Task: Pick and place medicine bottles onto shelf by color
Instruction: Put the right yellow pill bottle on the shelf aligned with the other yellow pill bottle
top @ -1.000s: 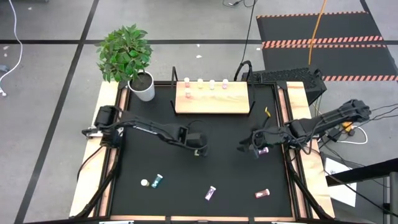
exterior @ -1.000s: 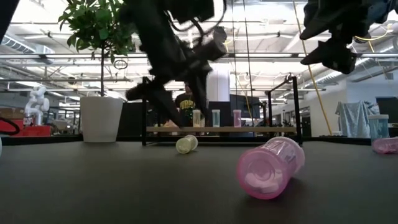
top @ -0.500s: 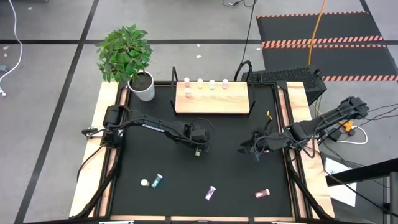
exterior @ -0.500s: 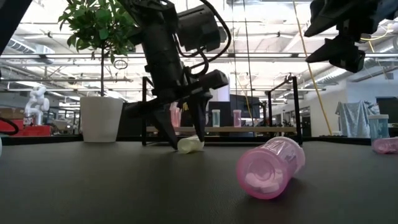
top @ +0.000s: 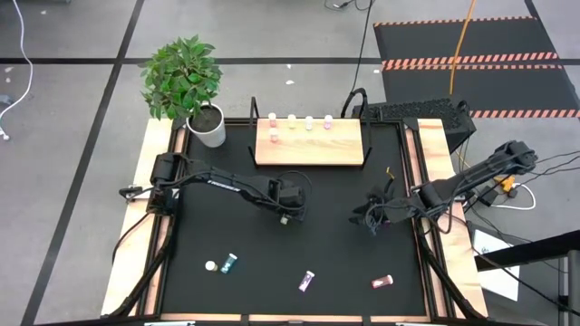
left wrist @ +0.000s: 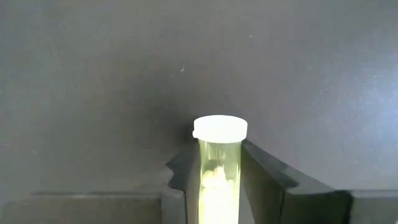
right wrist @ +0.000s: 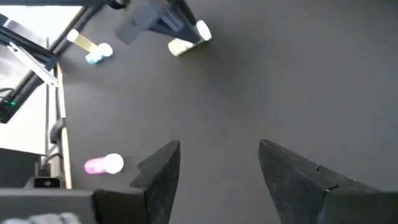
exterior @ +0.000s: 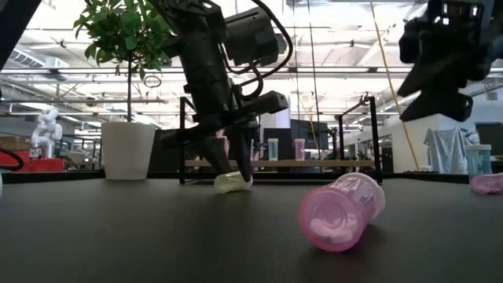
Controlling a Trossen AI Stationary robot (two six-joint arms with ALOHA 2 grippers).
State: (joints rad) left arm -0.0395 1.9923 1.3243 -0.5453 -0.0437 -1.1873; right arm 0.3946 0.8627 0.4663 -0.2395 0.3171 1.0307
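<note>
A yellow medicine bottle (exterior: 233,182) with a white cap (left wrist: 220,127) lies on its side on the black table, mid-table in front of the shelf. My left gripper (top: 288,217) is shut on it. The tan shelf (top: 310,149) stands at the far edge with several bottles (top: 292,119) upright along its back. A teal bottle (top: 230,263), a purple one (top: 307,281) and a pink one (top: 382,282) lie near the front edge. My right gripper (top: 362,217) hangs open above the table's right half, with nothing between its fingers (right wrist: 163,168). My left gripper pinches the yellow bottle's body (left wrist: 217,168) between its two fingers (left wrist: 264,180), just below the cap. The fingers come steeply from above. The capped end sticks out past them. The bottle lies on its side on the table.
A white pot with a green plant (top: 207,125) stands at the far left corner. In the low view a pink bottle (exterior: 342,211) lies close to the camera. Wooden rails (top: 426,145) edge the table's sides. Bare black mat lies between the two grippers.
My left gripper has come down onto the yellow bottle and shut its fingers on the bottle's sides; the bottle stays lying on the table. My right gripper has sunk a little, still open.
</note>
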